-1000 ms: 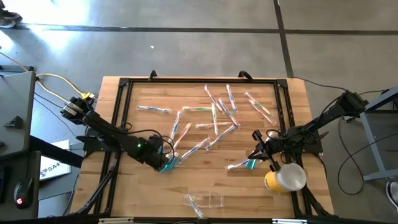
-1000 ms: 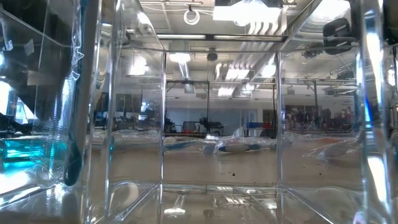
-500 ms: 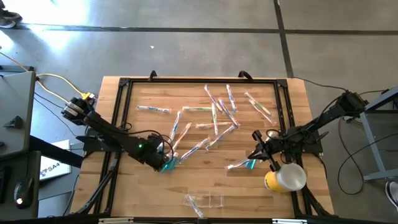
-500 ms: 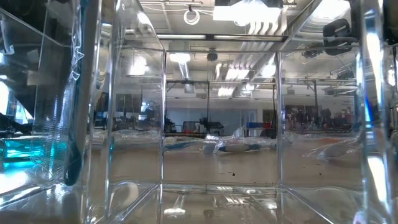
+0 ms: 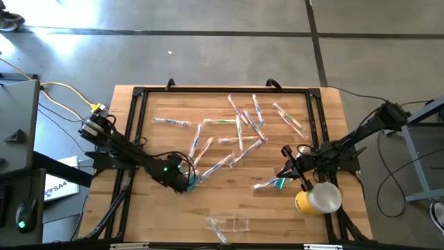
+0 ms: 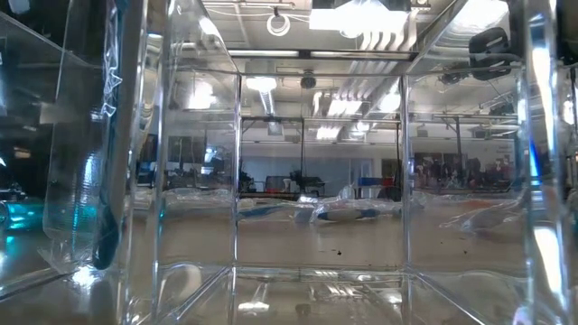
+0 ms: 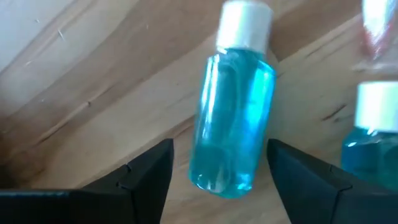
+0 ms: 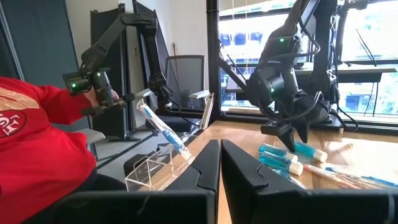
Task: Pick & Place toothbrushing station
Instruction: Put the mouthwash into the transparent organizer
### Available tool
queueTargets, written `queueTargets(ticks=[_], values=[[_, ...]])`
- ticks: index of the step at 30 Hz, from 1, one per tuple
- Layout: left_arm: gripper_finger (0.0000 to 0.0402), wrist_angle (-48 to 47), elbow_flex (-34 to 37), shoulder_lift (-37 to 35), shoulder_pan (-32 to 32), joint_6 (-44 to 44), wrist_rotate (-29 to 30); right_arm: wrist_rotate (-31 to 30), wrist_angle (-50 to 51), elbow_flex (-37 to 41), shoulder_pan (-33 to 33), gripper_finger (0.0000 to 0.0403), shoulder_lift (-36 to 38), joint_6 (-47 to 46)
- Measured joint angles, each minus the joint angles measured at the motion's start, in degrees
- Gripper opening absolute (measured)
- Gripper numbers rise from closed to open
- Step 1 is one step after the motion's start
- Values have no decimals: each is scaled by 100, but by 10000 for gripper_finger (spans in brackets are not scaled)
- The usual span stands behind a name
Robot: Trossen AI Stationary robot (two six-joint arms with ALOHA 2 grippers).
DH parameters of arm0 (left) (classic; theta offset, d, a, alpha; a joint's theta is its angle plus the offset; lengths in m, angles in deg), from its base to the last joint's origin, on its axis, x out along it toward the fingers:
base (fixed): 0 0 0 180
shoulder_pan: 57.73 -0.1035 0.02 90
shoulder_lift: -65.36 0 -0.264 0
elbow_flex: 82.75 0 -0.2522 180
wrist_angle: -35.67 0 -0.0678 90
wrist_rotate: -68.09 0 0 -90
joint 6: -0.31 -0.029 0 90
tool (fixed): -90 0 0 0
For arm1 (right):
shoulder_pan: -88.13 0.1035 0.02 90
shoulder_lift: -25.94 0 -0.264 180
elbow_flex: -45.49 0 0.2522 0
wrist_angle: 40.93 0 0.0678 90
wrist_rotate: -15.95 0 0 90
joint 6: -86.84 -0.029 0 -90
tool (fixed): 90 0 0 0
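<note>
Left wrist view is showing you pretty much everything: the left gripper (image 7: 214, 171) is hanging with its two dark fingers spread wide either side of a small clear bottle of blue liquid with a white cap (image 7: 233, 118), which is lying on its side on the wooden table (image 7: 74, 93). Nothing is gripped, there are gaps on both sides. A second blue bottle with a white cap (image 7: 373, 134) is lying just beside it. From overhead, that's toward the near-left part of the table, next to the scatter of wrapped toothbrushes (image 5: 239, 132).

The right gripper (image 5: 286, 171) is waiting at the right side with its fingers pressed together, holding nothing, near a yellow and white cup (image 5: 318, 198).

So I'd say you're lining up the pick. Next you're probably wanting to drop a bit lower and squeeze on the bottle's body, then carry it to the clear plastic organiser (image 5: 227, 223) at the near edge
</note>
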Motion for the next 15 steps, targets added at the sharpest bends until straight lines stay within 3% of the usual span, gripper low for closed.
queueTargets(ticks=[11, 15], values=[[60, 0, -16, 55, 10, -127, 83, 0, 36, 0, -2, 8, 0, -48], [41, -146, -108, 55, 12, -210, 168, 2, 44, 0, -2, 8, 0, -48]])
